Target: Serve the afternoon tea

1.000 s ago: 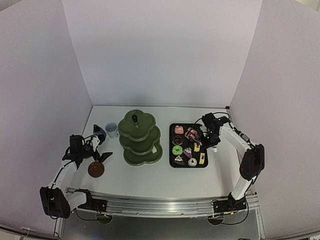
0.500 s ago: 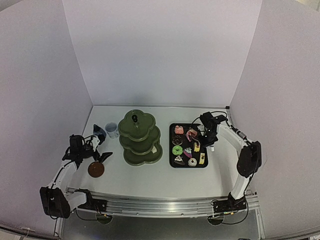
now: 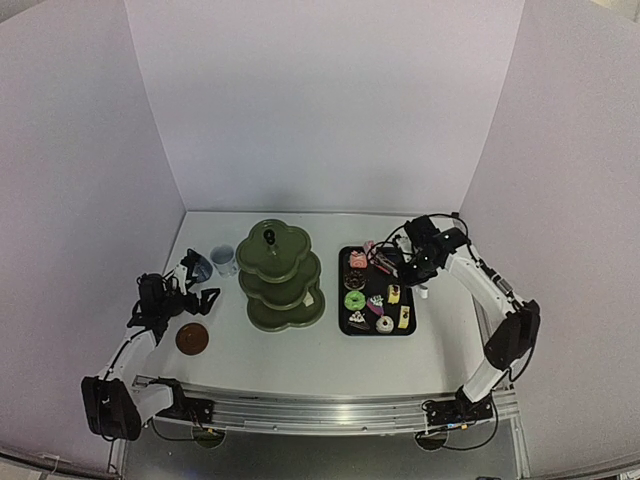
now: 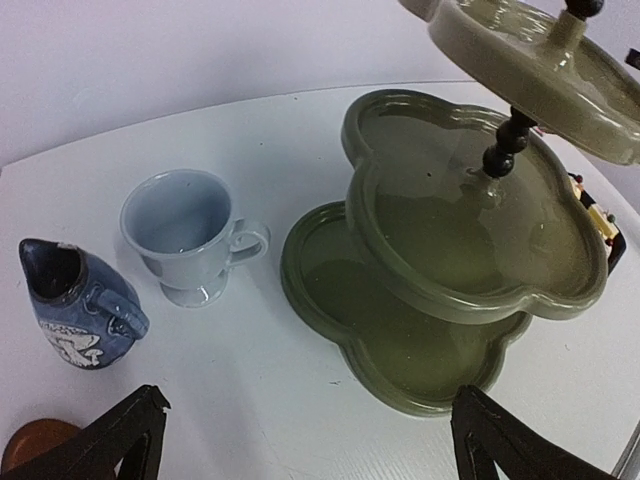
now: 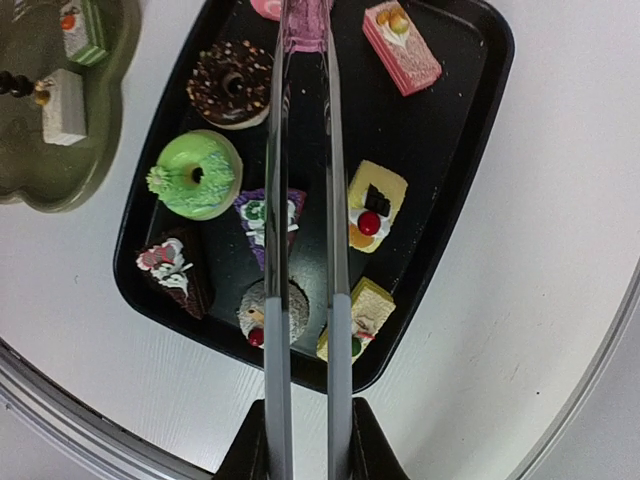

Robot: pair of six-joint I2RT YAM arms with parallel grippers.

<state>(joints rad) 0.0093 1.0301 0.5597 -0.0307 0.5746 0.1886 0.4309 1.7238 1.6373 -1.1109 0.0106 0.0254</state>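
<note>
At the far left a brown disc (image 3: 192, 338) lies on the tabletop (image 3: 300, 350); the left wrist view shows only a corner of it. The left fingers (image 4: 115, 440) stand wide apart and hold nothing, just short of the small blue jug (image 4: 75, 315) and the pale blue cup (image 4: 190, 235), which stand side by side without touching.

Next comes the dark green three-tier stand (image 4: 400, 330). Its top tier is cut off in the left wrist view. Two small pastries (image 5: 62, 105) sit on its lowest tier, on the side facing the black tray (image 5: 462, 120). A strip of bare tabletop parts the stand from the tray.

On the tray lie a chocolate doughnut (image 5: 230, 82), a green doughnut (image 5: 195, 172), a pink cake (image 5: 402, 45) and several smaller pieces. The right fingers (image 5: 375, 462) are clamped on the metal tongs (image 5: 337, 200), whose tips pinch a pink pastry (image 5: 305, 30) over the tray's far end. That pastry is cut off by the frame, and whether it hangs clear of the tray is hard to tell. The tong arms cross over a purple slice (image 5: 255, 215) and partly hide it. To the right of the tray the tabletop is bare up to its curved edge.
</note>
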